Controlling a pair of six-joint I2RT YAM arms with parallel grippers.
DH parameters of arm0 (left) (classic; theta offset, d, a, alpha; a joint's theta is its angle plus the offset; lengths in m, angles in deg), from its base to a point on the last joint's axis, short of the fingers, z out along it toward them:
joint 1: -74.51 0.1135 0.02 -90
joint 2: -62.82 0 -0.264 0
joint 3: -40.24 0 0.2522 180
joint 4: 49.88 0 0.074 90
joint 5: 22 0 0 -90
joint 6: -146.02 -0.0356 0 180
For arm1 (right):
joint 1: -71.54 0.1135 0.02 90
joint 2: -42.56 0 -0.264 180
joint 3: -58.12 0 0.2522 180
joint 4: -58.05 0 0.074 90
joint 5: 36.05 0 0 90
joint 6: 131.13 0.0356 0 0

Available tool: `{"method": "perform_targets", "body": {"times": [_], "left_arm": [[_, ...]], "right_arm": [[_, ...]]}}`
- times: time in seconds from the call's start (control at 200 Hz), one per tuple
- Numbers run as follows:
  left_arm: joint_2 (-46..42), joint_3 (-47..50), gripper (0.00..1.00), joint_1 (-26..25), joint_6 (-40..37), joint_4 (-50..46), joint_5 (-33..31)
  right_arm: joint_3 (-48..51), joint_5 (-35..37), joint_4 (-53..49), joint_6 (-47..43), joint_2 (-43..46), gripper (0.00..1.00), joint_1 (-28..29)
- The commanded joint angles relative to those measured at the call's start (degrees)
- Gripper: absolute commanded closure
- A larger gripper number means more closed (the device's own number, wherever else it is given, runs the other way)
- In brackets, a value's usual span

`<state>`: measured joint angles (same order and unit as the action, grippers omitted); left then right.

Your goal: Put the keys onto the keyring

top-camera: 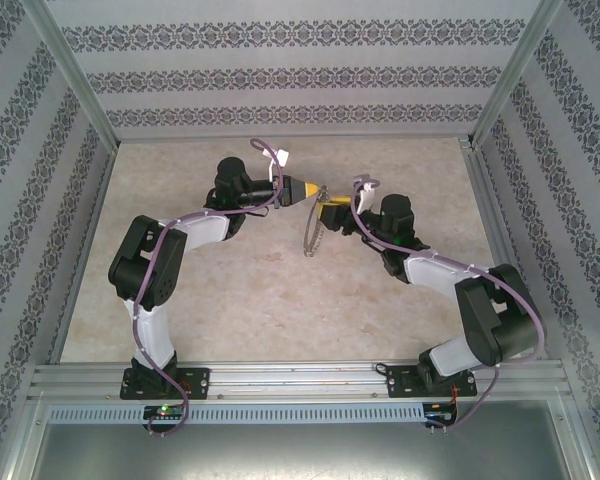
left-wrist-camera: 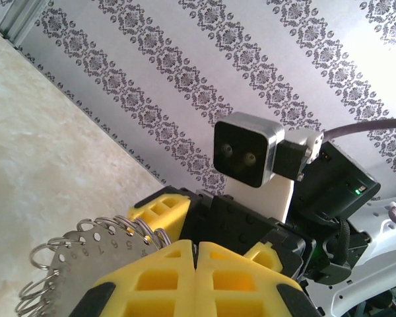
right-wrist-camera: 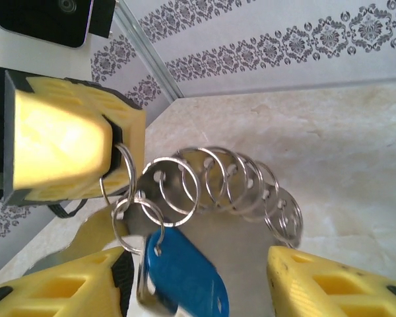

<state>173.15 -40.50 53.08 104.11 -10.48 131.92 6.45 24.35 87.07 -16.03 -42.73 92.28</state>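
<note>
The keyring (right-wrist-camera: pixel 232 212) (top-camera: pixel 313 238) is a thin round metal plate with several wire rings looped through holes along its edge. It hangs above the table between both grippers. My left gripper (left-wrist-camera: pixel 197 261) is shut on one of those wire rings, its yellow fingertips (right-wrist-camera: pixel 66 142) at the upper left in the right wrist view. The key's blue plastic head (right-wrist-camera: pixel 181 274) dangles from a small ring linked beside that held ring. My right gripper (right-wrist-camera: pixel 195 259) stands open, one finger on each side of the key and plate. The numbered plate (left-wrist-camera: pixel 72 264) shows left of my shut fingers.
The beige table (top-camera: pixel 230 290) lies well below both grippers. Patterned walls (top-camera: pixel 280 75) and metal frame posts (top-camera: pixel 75 80) close in the back and sides. The right wrist's camera block (left-wrist-camera: pixel 246 148) sits close in front of the left gripper.
</note>
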Motion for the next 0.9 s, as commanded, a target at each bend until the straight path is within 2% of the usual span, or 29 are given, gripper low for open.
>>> {"method": "perform_targets", "body": {"times": [0.0,0.095,0.215,0.41,0.819,0.894], "left_arm": [[-0.50,0.42,1.00,-0.81,0.48,4.49,-0.45],[-0.63,0.45,1.00,-0.84,0.50,4.79,-0.92],[-0.81,0.58,1.00,-0.81,0.25,5.02,-1.65],[-0.99,1.45,1.00,-0.81,-0.01,6.49,-3.27],[-1.57,3.51,1.00,-0.99,-0.61,8.75,-5.21],[-1.61,3.61,1.00,-1.09,-0.72,8.83,-5.21]], "right_arm": [[-1.90,-1.40,0.11,-1.38,-1.12,0.51,0.71],[-1.34,-2.67,0.11,-1.70,-0.91,0.67,1.01],[-0.50,-3.80,0.11,-2.16,-0.42,0.77,1.32],[-1.04,-5.86,-1.88,-2.55,-0.69,1.00,2.17],[-6.89,-16.60,-5.92,-2.38,-4.55,1.00,3.02],[-7.36,-16.79,-5.81,-2.16,-5.32,1.00,3.04]]}}
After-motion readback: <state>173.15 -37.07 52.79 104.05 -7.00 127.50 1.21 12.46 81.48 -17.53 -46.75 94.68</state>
